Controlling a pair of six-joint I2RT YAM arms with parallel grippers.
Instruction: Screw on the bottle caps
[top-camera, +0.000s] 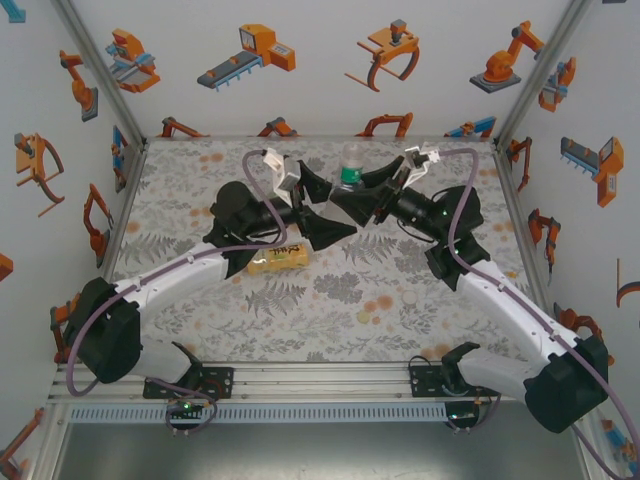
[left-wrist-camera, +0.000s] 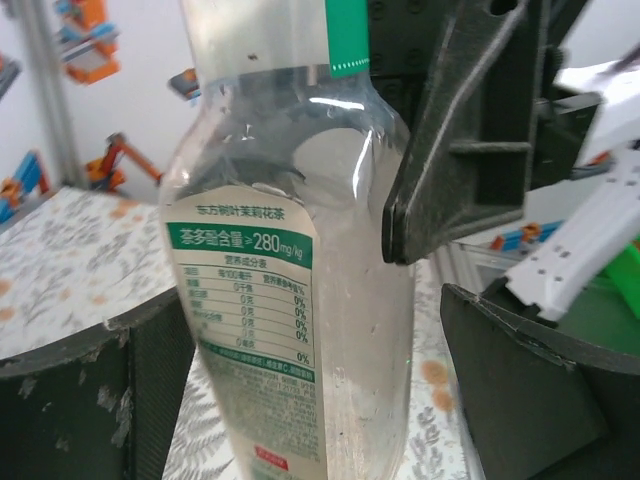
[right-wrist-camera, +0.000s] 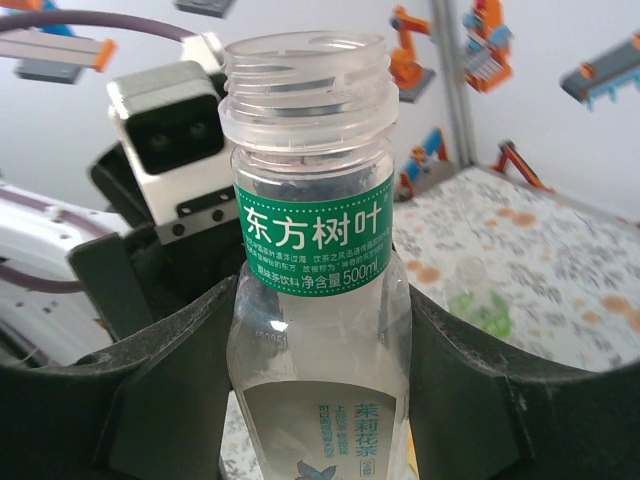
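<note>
- The table (top-camera: 200, 300) is patterned so busily that I can't pick out small pale things lying on it from above.
- The left arm (top-camera: 170, 275) and right arm (top-camera: 500, 290) both reach in towards the far middle, wrists nearly meeting.
- The slim clear bottle (top-camera: 349, 172) stands upright between them. Its base is hidden in every view, and the left wrist view cuts off its top.
- The right gripper (right-wrist-camera: 320, 330) is clamped on that bottle (right-wrist-camera: 318, 300) below the green band, with the threaded neck open above the fingers.
- The left gripper (left-wrist-camera: 315, 340) has its jaws apart around the lower bottle (left-wrist-camera: 290, 300), with a gap on one side.
- The amber bottle (top-camera: 278, 261) lies on its side, half covered by the left gripper (top-camera: 325, 207).
</note>
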